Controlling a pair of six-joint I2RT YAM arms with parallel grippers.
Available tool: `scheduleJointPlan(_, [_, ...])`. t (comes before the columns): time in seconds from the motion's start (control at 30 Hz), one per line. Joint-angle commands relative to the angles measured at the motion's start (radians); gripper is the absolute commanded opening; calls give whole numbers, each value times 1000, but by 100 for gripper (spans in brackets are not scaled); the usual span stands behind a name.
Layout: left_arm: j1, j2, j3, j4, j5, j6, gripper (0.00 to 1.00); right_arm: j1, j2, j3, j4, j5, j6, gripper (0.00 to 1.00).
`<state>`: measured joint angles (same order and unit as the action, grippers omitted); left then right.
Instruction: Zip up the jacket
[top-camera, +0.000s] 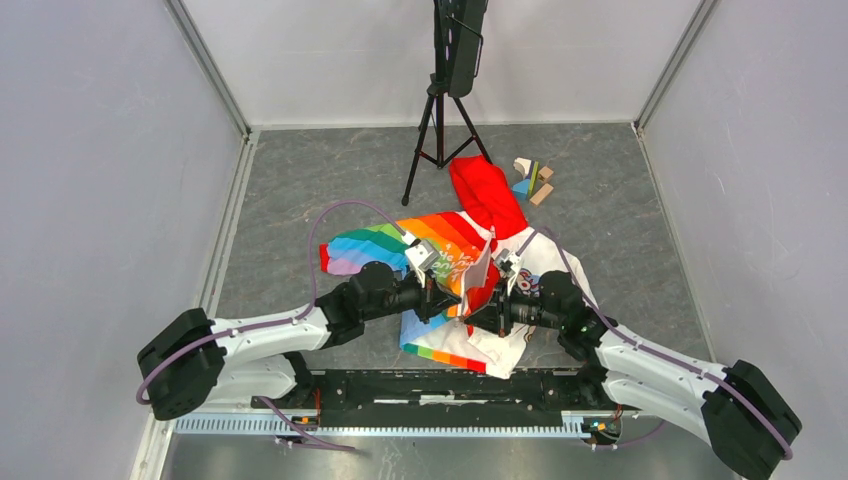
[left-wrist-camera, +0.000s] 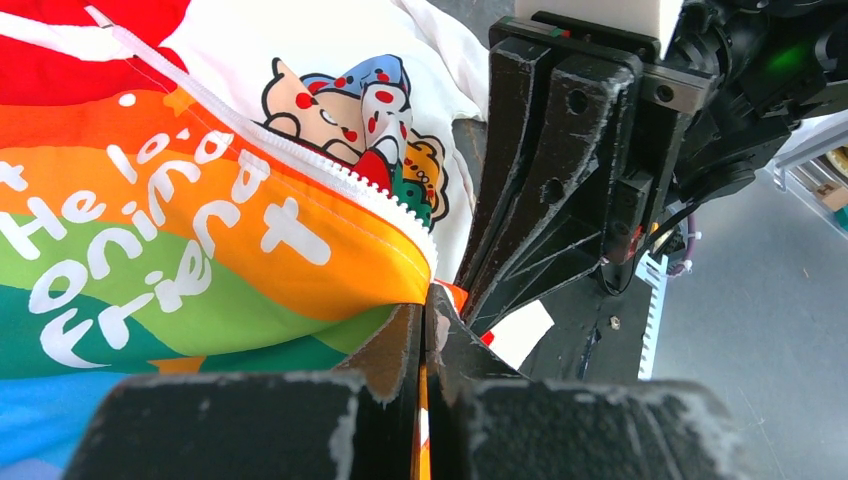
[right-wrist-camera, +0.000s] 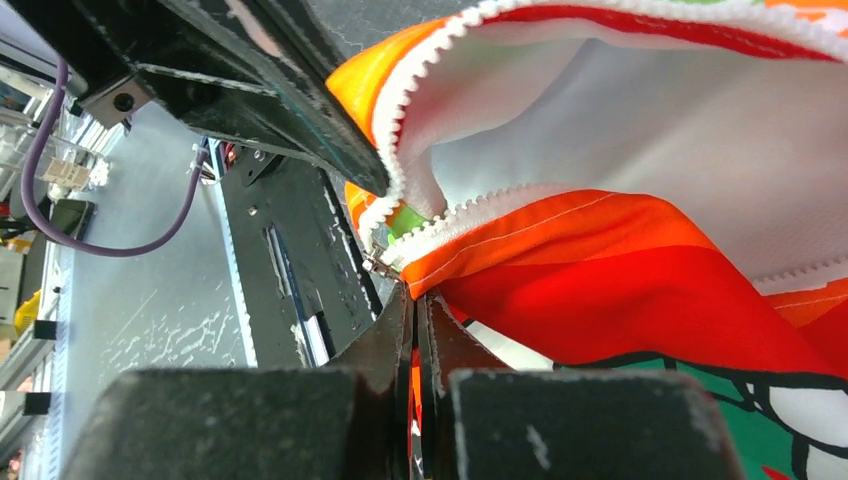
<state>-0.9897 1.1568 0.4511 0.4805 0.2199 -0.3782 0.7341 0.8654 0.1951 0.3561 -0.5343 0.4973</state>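
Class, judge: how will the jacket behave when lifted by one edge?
Probably floppy: the jacket lies rumpled and its hem drapes from the left claw. Likely light, being thin cloth. Its zipper edge curves, so it may twist rather than stay straight.

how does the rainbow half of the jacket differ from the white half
The jacket's rainbow half is colour-striped with white lettering; the white half is plain white with cartoon animals. In the top view the rainbow half lies left with its sleeve spread out, while the white half lies right, largely under the right arm. Both are edged with white zipper teeth.
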Motion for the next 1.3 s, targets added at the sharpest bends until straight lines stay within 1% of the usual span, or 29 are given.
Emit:
scheduleJointPlan(0.0, [1, -28, 9, 11, 10, 9, 2, -15, 32, 25, 13, -13, 69, 0])
scheduleJointPlan(0.17, [0, -36, 12, -10, 1, 18, 2, -21, 55, 6, 78, -68, 152, 0])
scheduleJointPlan(0.7, [0, -40, 22, -52, 30, 31, 2, -37, 75, 23, 71, -90, 199, 0])
scheduleJointPlan(0.97, [-1, -35, 51, -112, 65, 60, 2, -52, 87, 44, 54, -108, 175, 0])
scheduleJointPlan(1.17, [0, -4, 84, -147, 104, 71, 2, -53, 113, 74, 45, -142, 122, 0])
scheduleJointPlan(1.2, [0, -3, 86, -148, 100, 63, 3, -53, 116, 80, 38, -141, 112, 0])
scheduleJointPlan(1.27, [4, -6, 83, -144, 77, 22, 14, -53, 117, 77, 37, -135, 104, 0])
